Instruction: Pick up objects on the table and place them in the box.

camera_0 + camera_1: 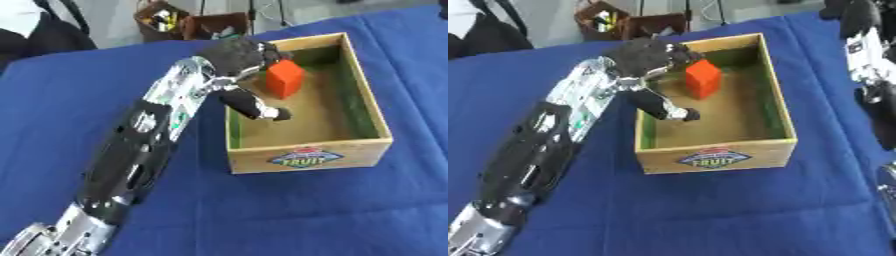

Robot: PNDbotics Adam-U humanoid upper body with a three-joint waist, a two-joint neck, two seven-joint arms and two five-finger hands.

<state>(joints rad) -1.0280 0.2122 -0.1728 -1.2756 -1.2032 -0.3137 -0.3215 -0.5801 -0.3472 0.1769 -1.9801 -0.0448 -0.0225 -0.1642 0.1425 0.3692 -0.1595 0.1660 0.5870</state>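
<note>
A wooden fruit box [308, 156] stands on the blue cloth [289, 215], right of centre. A red block [284, 78] stands on its floor near the far left corner. My left arm reaches in over the box's left wall. My left hand [234, 55] hovers over that corner, open, fingertips just touching the block's upper left edge. Its thumb [262, 111] points down into the box, well away from the block. My right arm runs along the right edge of the right eye view, and my right hand [849, 14] is a dark shape at the top, outside the box.
Brown containers [188, 22] holding small items sit beyond the table's far edge. A person in dark clothing [44, 35] is at the far left corner. Bare blue cloth lies in front of and left of the box.
</note>
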